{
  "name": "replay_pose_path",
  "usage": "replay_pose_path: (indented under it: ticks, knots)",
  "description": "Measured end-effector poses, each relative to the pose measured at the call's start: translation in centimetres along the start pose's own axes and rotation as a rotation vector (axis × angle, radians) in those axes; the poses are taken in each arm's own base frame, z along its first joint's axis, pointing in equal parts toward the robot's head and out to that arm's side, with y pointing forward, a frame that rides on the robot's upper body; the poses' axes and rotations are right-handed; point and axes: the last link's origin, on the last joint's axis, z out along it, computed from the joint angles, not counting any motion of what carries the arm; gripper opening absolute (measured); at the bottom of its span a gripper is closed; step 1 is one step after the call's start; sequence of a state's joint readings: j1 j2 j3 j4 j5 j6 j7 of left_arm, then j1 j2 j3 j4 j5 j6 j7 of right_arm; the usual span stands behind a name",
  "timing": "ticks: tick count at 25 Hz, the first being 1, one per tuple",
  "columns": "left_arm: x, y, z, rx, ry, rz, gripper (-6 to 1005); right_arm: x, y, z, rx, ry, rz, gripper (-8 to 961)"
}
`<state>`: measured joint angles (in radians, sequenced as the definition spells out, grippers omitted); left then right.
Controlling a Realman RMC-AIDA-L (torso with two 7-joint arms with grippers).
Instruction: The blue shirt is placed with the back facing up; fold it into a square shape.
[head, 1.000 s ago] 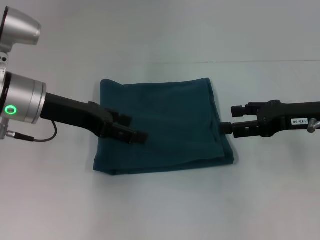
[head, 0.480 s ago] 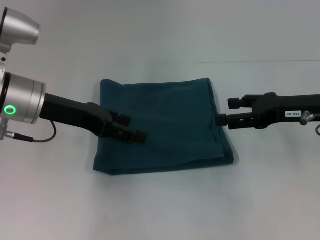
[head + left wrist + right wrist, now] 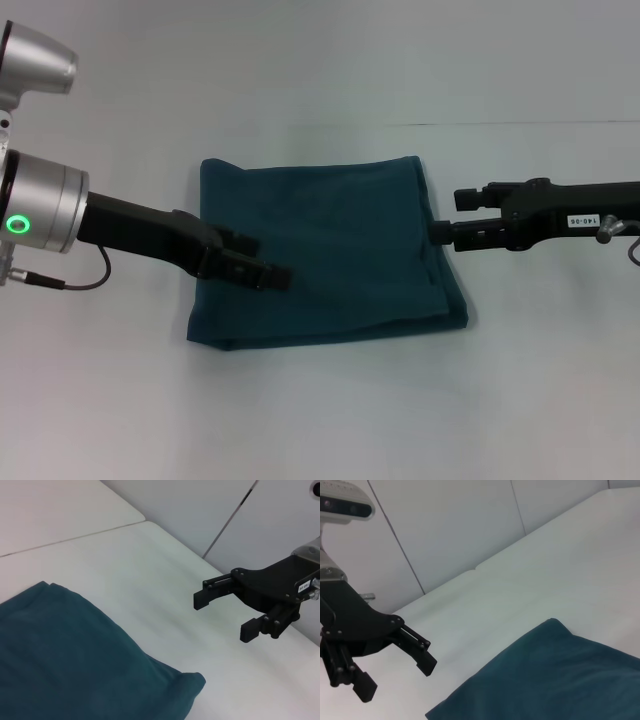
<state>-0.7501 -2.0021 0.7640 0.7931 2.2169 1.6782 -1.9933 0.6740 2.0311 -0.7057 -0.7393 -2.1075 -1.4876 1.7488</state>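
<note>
The blue shirt (image 3: 335, 250) lies folded into a rough square on the middle of the white table, plain side up. It also shows in the left wrist view (image 3: 75, 655) and the right wrist view (image 3: 560, 675). My left gripper (image 3: 268, 258) is open and empty, held over the shirt's left part. It also shows in the right wrist view (image 3: 396, 677). My right gripper (image 3: 448, 214) is open and empty, just off the shirt's right edge. It also shows in the left wrist view (image 3: 223, 616).
The white table (image 3: 320, 420) stretches around the shirt on all sides. A thin seam (image 3: 500, 124) runs across the table behind the shirt. Pale wall panels (image 3: 445, 525) stand beyond the table.
My right gripper has lifted and shifted a little toward the far side, staying by the shirt's right edge. My left arm has barely moved. The shirt has not moved.
</note>
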Motion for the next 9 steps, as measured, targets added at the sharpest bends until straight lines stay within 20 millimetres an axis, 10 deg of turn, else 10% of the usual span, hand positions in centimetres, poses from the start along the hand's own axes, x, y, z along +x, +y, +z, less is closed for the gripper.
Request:
replay_pose_path:
  ticks: [9]
  knots:
    - [0.03, -0.07, -0.16, 0.004, 0.000, 0.001, 934, -0.17, 0.02, 0.07, -0.002, 0.000, -0.004, 898]
